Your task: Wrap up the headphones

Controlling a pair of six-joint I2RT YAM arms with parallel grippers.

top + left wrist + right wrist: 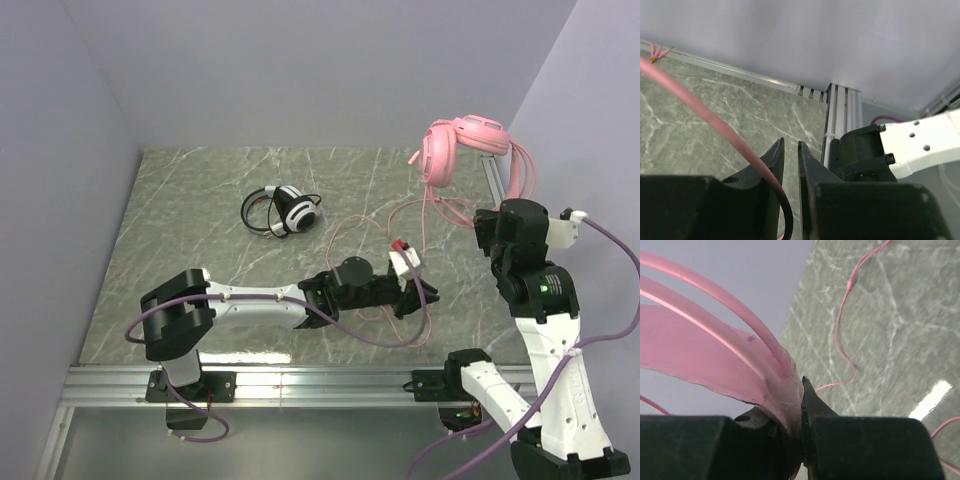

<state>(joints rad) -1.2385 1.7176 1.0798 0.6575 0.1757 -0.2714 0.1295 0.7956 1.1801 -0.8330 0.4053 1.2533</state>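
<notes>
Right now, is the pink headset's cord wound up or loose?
Loose: the pink cord sprawls in open loops over the table, from the raised pink headset to the left gripper.

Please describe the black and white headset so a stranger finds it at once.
On the grey marbled table, look at the far half, left of centre. The headset lying there is black with white trim; the pink headset is held up by the right gripper.

Soft, even light with faint shadows, one white glare streak on the table (900, 340), wrist-view foregrounds blurred.
</notes>
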